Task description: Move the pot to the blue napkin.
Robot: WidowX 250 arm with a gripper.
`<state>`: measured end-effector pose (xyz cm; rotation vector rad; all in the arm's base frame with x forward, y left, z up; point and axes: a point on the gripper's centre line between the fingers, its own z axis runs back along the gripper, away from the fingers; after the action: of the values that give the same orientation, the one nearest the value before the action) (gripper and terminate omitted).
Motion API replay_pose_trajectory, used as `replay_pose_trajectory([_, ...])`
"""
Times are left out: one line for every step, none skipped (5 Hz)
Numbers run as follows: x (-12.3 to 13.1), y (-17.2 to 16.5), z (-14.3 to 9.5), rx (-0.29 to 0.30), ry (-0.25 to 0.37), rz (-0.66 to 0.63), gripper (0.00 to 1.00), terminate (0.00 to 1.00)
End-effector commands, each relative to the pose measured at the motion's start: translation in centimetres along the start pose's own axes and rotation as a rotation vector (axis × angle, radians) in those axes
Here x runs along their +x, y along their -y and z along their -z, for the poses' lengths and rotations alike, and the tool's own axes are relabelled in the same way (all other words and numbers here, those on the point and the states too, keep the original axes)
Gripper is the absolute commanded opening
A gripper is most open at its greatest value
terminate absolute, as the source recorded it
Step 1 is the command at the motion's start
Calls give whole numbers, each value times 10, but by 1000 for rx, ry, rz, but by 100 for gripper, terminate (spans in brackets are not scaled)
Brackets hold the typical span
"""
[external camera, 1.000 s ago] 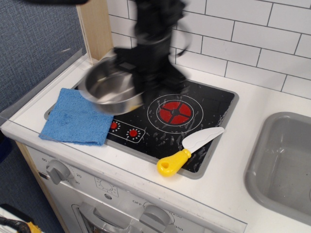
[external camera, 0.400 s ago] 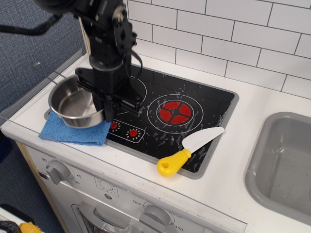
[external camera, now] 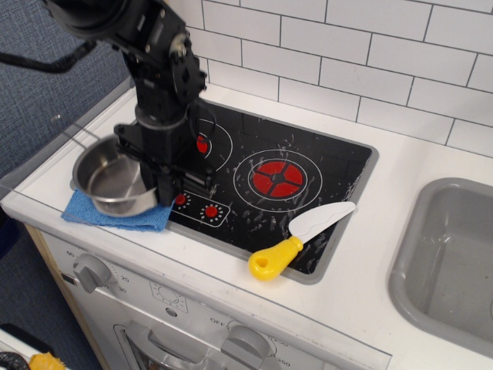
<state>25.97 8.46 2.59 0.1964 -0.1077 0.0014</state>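
A yellow-handled toy knife [external camera: 302, 239] lay lower centre on the stove top [external camera: 308, 185], a grey sink [external camera: 447, 262] at right on the counter [external camera: 400, 166]. At left, the pot [external camera: 112, 177] sat upright, mouth up, over the blue napkin [external camera: 127, 217]. The hand [external camera: 163, 183] clamped the pot's right rim.

I've carried the pot [external camera: 114, 176] leftward off the stove top [external camera: 269, 181]; a second ago it hung tilted over the left burner, and now it sits over the blue napkin [external camera: 115, 216], covering most of it. My gripper [external camera: 158, 181] came down with it, lower than before.
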Motion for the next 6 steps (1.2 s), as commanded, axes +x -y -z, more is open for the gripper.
replay_pose_trajectory([-8, -10, -11, -5, 31, -12, 100, 0])
replay_pose_trajectory([-13, -13, -22, -55, 69, -35, 100, 0])
replay_pose_trajectory([-19, -20, -41, -131, 106, -71, 100, 0])
replay_pose_trajectory([-23, -26, -45, -193, 87, -88, 100, 0])
replay_pose_trajectory([-23, -26, -45, -193, 87, -88, 100, 0])
replay_pose_trajectory([-23, -26, -45, -193, 87, -88, 100, 0])
